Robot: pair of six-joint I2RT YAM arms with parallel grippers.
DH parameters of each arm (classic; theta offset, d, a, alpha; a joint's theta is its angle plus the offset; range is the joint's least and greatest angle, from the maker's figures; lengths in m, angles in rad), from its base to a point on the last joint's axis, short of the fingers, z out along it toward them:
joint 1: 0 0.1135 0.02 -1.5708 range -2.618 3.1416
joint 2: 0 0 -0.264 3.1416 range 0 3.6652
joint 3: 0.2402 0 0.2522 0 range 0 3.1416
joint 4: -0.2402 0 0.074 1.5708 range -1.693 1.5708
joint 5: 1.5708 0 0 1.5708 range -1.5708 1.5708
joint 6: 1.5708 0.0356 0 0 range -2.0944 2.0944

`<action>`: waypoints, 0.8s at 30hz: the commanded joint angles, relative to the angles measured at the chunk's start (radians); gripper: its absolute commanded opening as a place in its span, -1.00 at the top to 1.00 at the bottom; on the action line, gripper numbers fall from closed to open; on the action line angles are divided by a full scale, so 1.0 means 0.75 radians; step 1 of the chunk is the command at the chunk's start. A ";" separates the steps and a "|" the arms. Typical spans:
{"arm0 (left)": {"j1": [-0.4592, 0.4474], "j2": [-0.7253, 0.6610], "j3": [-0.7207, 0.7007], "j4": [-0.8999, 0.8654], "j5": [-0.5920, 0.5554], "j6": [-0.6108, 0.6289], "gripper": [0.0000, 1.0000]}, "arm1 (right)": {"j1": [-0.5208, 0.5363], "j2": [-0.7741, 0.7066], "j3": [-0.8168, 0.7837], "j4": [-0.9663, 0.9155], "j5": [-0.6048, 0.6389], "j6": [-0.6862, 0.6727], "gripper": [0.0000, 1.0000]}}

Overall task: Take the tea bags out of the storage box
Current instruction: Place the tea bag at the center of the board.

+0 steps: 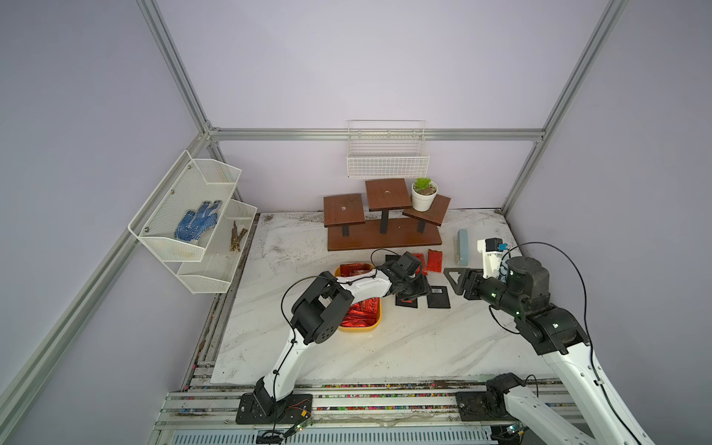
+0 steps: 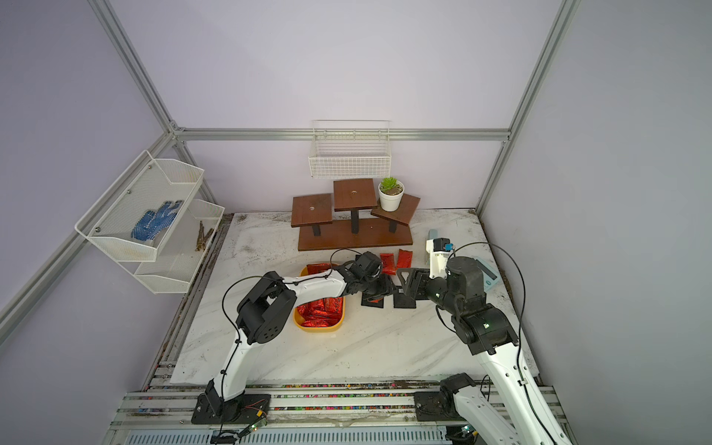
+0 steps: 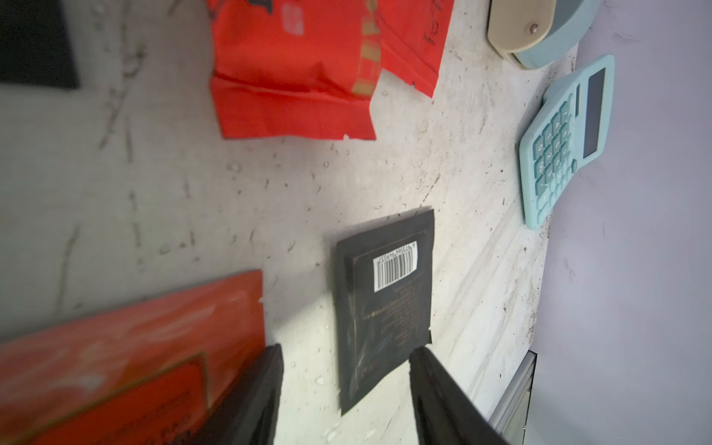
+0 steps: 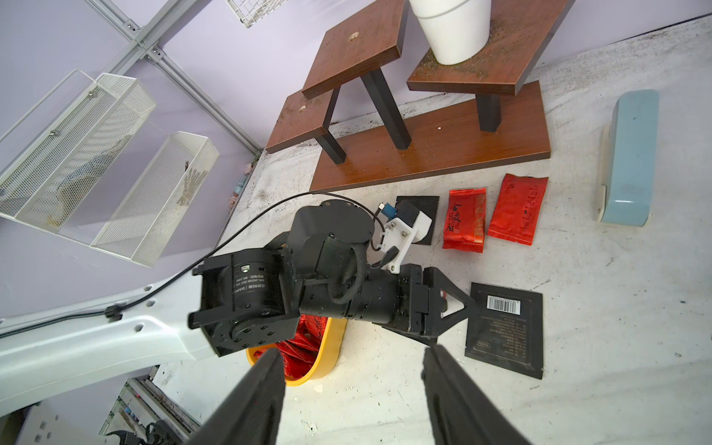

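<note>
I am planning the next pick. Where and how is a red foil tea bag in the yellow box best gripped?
Probably pinch a raised crinkled fold of a top red foil tea bag, coming straight down from above: the bags lie heaped inside the yellow box, whose low walls block a sideways approach.

The left pincer [image 3: 346, 352] is angled downward, jaws parted; the right pincer [image 4: 353, 350] is likewise spread, nothing gripped.

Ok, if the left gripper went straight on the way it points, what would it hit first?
Probably the black barcode sachet, lying flat on the table; it sits just ahead of the open left gripper. Depth is hard to judge.
</note>
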 commanded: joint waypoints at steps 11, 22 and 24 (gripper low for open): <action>-0.082 -0.716 -0.219 -0.328 -0.337 0.209 -0.17 | -0.004 0.097 -0.092 0.243 -0.178 0.175 -0.13; 0.283 -1.148 -0.555 -0.470 -0.221 0.308 -0.29 | 0.345 0.610 0.033 0.284 -0.104 0.085 0.01; 0.363 -1.178 -0.593 -0.508 -0.182 0.344 -0.30 | 0.384 0.710 0.087 0.270 -0.079 0.030 0.00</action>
